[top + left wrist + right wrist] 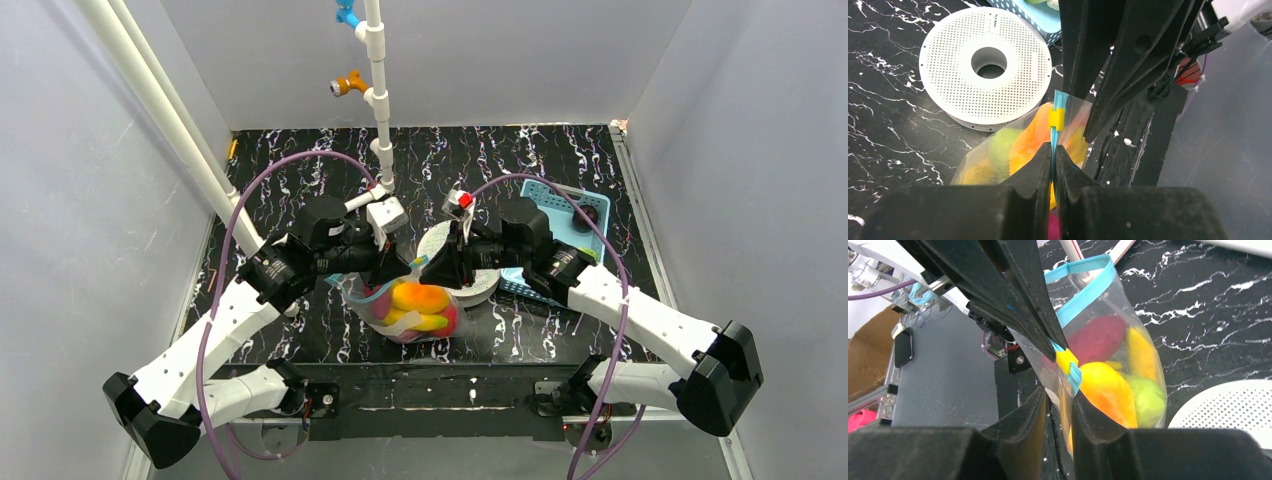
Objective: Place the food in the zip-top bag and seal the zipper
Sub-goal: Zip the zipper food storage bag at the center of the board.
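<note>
The clear zip-top bag [415, 312] hangs between both grippers over the table's near middle, holding the food: a yellow-orange piece [1108, 390], a green piece [1148, 396], a red piece [1097, 337] and a yellow piece [1140, 352]. My left gripper [1053, 150] is shut on the teal zipper [1054, 137] just below its yellow slider [1056, 118]. My right gripper [1058, 395] faces it from the other side. Its jaws stand slightly apart, with the bag's edge loose in the gap near the slider [1066, 360]. Beyond the slider the zipper [1083, 295] gapes open.
A white perforated spool [985, 62] lies flat just behind the bag. The light-blue mesh basket [585, 240] sits at the right rear with something dark in it. A white pipe post [378, 100] rises at the back centre. Grey walls enclose the table.
</note>
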Tool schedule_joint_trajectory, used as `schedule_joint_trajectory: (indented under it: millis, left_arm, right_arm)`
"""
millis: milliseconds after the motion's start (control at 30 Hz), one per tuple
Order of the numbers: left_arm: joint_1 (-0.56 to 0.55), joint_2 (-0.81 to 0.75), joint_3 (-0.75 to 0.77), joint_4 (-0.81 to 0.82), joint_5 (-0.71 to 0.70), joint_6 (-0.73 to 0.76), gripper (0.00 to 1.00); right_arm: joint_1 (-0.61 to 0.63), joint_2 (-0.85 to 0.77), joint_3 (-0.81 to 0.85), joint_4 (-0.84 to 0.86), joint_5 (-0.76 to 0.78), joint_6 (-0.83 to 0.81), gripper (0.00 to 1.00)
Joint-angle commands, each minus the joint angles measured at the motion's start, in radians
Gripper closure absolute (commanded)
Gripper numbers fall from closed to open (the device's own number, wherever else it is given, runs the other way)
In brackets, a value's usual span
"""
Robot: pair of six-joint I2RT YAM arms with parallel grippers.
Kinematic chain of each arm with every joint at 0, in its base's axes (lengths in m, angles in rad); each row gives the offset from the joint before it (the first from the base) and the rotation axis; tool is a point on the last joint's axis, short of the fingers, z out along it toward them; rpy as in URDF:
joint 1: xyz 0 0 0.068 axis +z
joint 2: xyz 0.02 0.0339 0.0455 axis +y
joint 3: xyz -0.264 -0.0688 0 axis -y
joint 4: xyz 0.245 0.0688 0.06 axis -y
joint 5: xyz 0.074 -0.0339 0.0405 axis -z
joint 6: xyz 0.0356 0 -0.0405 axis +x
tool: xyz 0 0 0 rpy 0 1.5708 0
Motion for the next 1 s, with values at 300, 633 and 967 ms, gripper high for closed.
schedule_joint_trajectory:
  millis: [300,633,967]
  left_arm:
    - [0.003,-0.043,-0.03,0.032,0.012,-0.016,1.0]
    - [0.003,-0.007,0.034,0.01,0.074,-0.062,0.62]
    - [0.003,0.061,0.073,0.042,0.141,-0.101,0.68]
  right_arm:
    - [-0.062,0.089,-0.013,0.295,-0.238,0.203,0.8]
    - [-0.062,0.096,0.018,0.218,-0.208,0.156,0.99]
    - [-0.062,0.088,0.02,0.205,-0.205,0.15,0.99]
